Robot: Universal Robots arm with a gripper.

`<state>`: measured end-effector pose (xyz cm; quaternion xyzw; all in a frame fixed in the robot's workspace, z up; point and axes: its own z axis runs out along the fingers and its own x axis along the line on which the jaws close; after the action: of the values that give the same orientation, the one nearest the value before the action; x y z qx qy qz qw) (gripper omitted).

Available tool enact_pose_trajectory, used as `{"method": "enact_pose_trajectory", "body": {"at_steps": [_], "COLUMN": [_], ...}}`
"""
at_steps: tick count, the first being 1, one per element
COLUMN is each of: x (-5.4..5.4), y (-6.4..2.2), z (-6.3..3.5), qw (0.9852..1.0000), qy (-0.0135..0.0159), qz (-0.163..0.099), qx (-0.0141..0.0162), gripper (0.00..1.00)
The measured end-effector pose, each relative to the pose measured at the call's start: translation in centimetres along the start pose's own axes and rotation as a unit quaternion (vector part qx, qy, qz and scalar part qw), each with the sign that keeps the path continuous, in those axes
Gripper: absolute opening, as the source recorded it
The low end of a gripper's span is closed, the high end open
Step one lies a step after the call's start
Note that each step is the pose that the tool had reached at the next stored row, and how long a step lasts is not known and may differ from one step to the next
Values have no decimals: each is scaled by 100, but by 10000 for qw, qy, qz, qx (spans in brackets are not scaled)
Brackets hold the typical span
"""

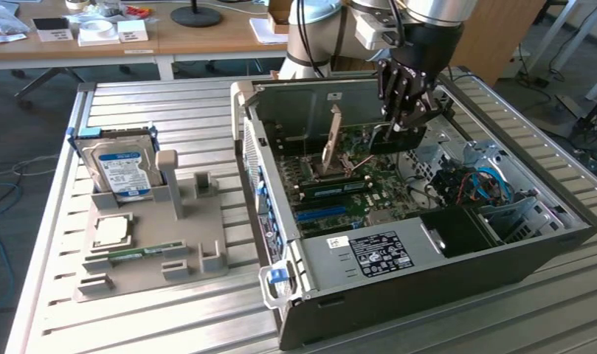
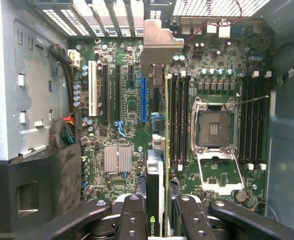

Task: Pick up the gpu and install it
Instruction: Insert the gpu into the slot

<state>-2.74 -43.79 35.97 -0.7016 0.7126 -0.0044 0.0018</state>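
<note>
In the exterior view, upper right of centre, the black metal gripper (image 1: 404, 122) reaches into the open grey steel computer case (image 1: 377, 258). It is clenched on the gpu (image 1: 389, 140), a thin green circuit card with a black cooler, held on edge over the green motherboard (image 1: 338, 199).

In the wrist view, the fingers (image 2: 132, 215) grasp the gpu (image 2: 155, 170) edge-on, over the motherboard (image 2: 122, 100) slots.
</note>
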Motion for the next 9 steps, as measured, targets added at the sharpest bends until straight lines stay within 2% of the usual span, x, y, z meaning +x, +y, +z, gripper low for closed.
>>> {"method": "enact_pose_trajectory", "body": {"at_steps": [9], "x": [0], "y": [0], "z": [20], "qw": [10000], "qy": [-1], "qz": [0], "qx": [0], "gripper": [27]}}
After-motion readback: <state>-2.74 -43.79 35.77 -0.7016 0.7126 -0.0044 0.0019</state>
